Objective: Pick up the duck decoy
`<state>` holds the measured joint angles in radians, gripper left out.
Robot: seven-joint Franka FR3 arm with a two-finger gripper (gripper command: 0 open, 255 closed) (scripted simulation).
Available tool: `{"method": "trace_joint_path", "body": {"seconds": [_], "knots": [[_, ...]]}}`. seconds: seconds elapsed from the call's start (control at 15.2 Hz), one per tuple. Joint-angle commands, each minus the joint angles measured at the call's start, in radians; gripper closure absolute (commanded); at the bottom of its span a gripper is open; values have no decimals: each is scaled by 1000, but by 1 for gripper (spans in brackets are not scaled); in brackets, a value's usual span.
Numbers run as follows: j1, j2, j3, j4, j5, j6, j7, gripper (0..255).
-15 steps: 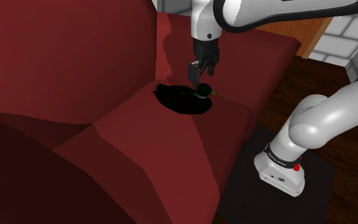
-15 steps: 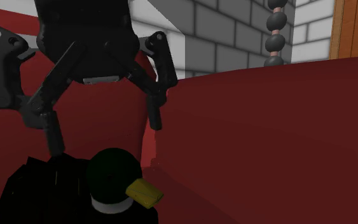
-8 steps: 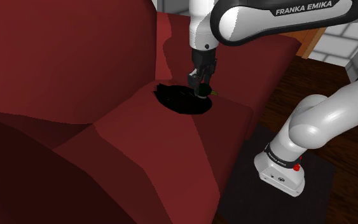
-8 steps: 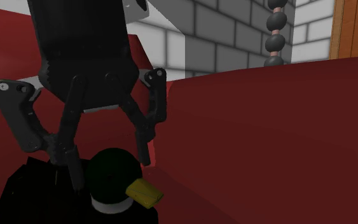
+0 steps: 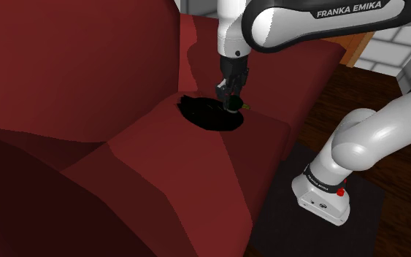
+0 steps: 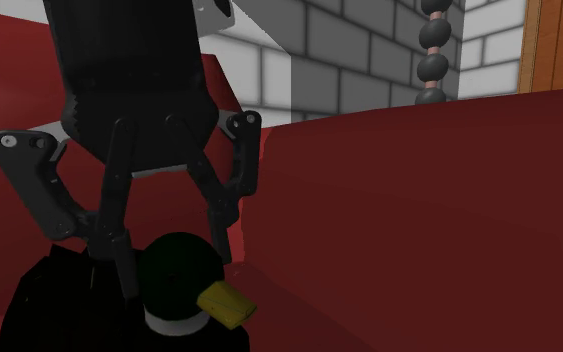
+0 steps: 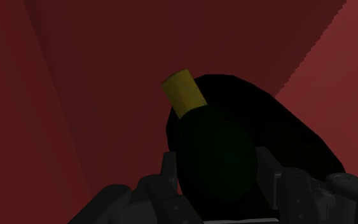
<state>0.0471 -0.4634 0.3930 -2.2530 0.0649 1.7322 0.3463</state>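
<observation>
While the fingers (image 6: 121, 268) stand narrow, clasped on either side of the head (image 6: 174, 285) of the duck decoy (image 5: 209, 115), the step in hand is securing that hold before any lift. The decoy sits on the seat cushion (image 5: 189, 160), upper centre of the shoulder view. The gripper (image 5: 230, 98) comes straight down on its head end.

Grip, second exterior view, left to right:
- Finger at frame left sits low on the head's flank.
- Finger at right appears to touch higher, near the crown.
- Yellow bill (image 6: 224, 303) pokes out lower right, clear of both.

The head is rounded, so it will likely slip under squeeze. The wrist view has it filling the gap between the fingers. Suggest firm closure, then a slow vertical pull. The black body lies off to one side of the head, so expect tilt.

Room, shoulder view, left to right:
- Backrest (image 5: 87, 66) rises close at the decoy's left, so no exit there.
- Above is open.
- Right of the decoy the cushion runs a short way to its edge, then drops to the dark floor (image 5: 342, 95).
- Stand (image 5: 364, 212) sits at lower right.

Go up first, sideways later.
</observation>
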Motion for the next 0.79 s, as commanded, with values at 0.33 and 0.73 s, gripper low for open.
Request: {"method": "trace_joint_path", "body": {"seconds": [0.33,0.73], "knots": [[-3,2,-6,66,-4,-66,-2,255],[-8,8,-12,151,-10,-146,-7,255]]}}
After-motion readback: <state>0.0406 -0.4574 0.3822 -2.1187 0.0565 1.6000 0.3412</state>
